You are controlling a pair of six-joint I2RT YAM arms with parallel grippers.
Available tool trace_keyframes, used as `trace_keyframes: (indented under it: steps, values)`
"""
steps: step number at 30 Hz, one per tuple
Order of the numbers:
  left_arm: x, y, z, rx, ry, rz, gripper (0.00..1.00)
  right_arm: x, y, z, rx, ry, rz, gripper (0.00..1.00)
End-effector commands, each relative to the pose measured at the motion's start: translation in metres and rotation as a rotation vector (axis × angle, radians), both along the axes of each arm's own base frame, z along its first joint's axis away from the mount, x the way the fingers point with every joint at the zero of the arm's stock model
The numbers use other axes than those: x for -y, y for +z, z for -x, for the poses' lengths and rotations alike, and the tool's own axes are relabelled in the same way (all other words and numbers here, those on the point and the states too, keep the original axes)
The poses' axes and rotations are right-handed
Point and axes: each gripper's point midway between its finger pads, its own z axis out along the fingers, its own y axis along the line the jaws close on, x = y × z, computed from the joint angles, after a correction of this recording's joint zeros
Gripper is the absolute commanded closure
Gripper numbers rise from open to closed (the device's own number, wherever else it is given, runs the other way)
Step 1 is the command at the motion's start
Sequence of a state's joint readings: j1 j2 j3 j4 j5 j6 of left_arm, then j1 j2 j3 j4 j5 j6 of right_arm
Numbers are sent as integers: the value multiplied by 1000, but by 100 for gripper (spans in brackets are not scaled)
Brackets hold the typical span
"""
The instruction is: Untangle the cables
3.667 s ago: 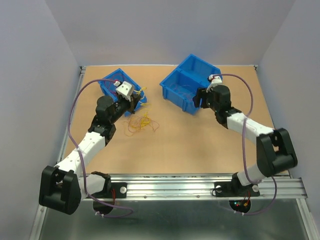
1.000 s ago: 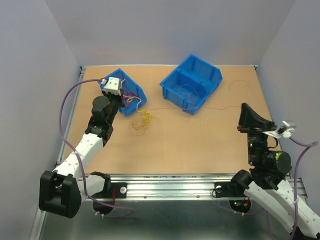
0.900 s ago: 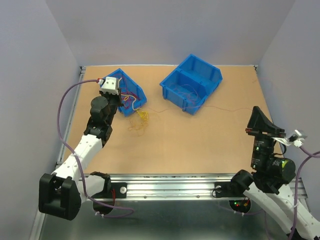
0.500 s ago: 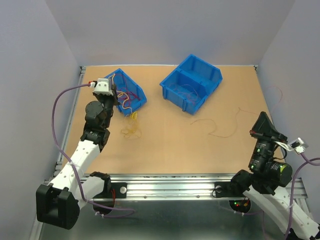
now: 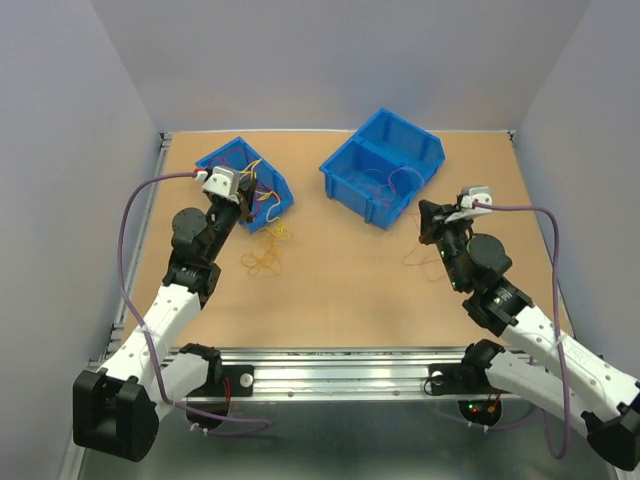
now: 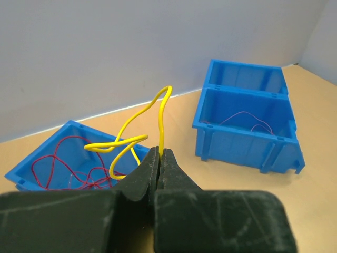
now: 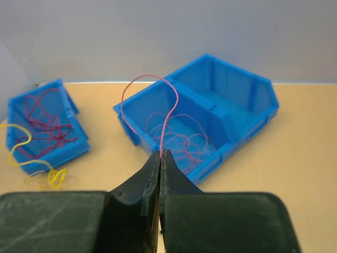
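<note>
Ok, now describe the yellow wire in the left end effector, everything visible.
The yellow wire is thin, glossy and stiff-looking. The shut left end effector pinches it; from there it rises, bends sharply over, then runs down-left into a kinked loop in front of the small blue bin. Whether it touches that bin is unclear.

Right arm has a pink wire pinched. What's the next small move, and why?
Probably ease the right gripper forward until it is over the big bin's nearer compartment, then open. It is shut on the pink wire, whose loop arcs toward that compartment, where similar pink wires lie. The left gripper, shut on a yellow wire, can wait.
</note>
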State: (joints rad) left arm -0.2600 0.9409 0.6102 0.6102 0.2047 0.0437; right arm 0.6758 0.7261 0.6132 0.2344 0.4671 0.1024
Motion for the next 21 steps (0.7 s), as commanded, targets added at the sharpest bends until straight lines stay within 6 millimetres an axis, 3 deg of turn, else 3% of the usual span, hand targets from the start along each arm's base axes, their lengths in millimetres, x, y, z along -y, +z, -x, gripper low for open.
trace_keyframes:
  steps: [1, 2, 6, 7, 8, 9, 11, 17, 19, 21]
  values:
    - [7, 20, 3, 83, -41, 0, 100, -1, 105, -9, 220, -31, -79, 99]
    - [7, 20, 3, 82, -41, -2, 100, -4, 128, -7, 264, -11, -68, 99]
    - [8, 21, 4, 88, -49, -7, 100, -24, 161, -16, 332, 43, -61, 99]
    - [8, 19, 4, 86, -51, -9, 100, -25, 185, -13, 376, 50, -84, 99]
    - [8, 19, 3, 83, -51, -8, 100, -37, 186, -24, 376, 66, -54, 99]
    - [9, 18, 3, 79, -57, -10, 100, -39, 208, -23, 417, 72, -73, 99]
    - [10, 17, 2, 78, -58, -12, 100, -52, 217, -35, 433, 80, -56, 99]
    - [11, 17, 3, 79, -67, -14, 100, -51, 273, -43, 563, 47, -120, 99]
    - [11, 16, 3, 78, -70, -14, 100, -55, 280, -51, 576, 45, -128, 99]
    - [12, 16, 3, 77, -71, -13, 100, -50, 306, -48, 625, 38, -156, 99]
